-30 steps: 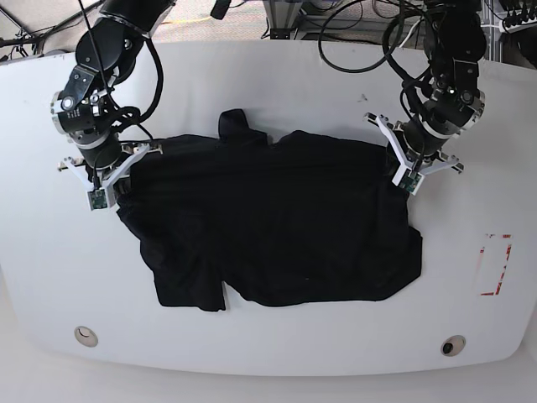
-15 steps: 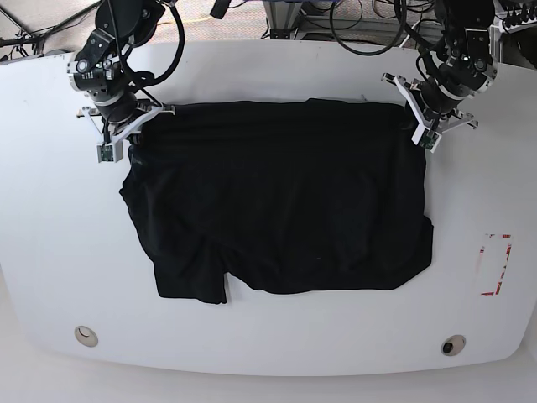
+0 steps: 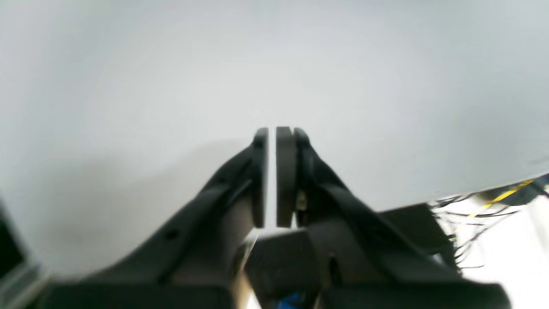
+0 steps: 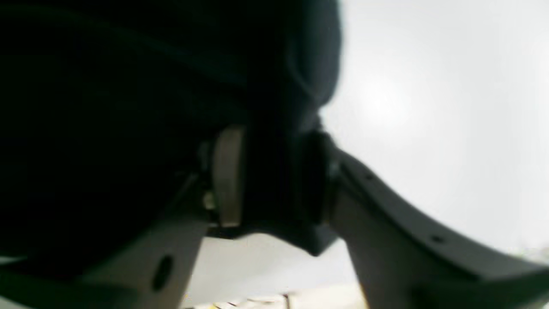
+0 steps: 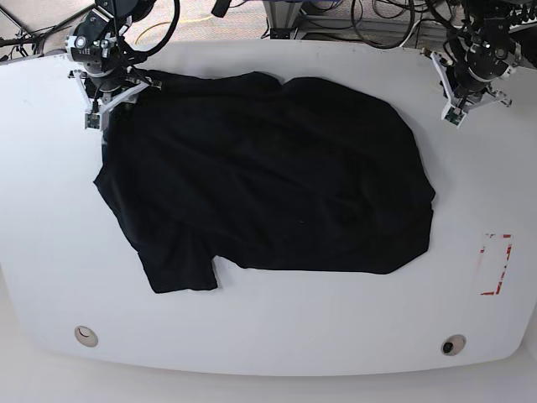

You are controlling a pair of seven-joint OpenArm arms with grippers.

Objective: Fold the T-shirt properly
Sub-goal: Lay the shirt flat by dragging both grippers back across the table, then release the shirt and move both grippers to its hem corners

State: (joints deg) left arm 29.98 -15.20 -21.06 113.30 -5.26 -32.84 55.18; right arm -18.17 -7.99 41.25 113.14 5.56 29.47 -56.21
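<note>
The black T-shirt (image 5: pixel 268 176) lies spread out on the white table (image 5: pixel 50 235), one sleeve pointing to the near left. My right gripper (image 5: pixel 109 101) sits at the shirt's far-left corner. In the right wrist view that gripper (image 4: pixel 274 137) has its jaws parted, and dark T-shirt (image 4: pixel 107 86) cloth still lies between the pads (image 4: pixel 227 171). My left gripper (image 5: pixel 466 96) hovers near the far-right table corner, clear of the shirt. Seen from its own wrist, the left gripper (image 3: pixel 271 133) is shut and holds nothing, over bare table (image 3: pixel 171 64).
A red-outlined rectangle (image 5: pixel 495 264) is marked near the table's right edge. Two small round fittings (image 5: pixel 85 336) (image 5: pixel 453 345) sit along the front edge. Cables and equipment (image 5: pixel 352 17) crowd the space beyond the far edge.
Both arms pulled the shirt's upper edge toward the far side, spreading it flat. The left gripper let go and moved off to the far right. The right gripper's jaws have parted.
</note>
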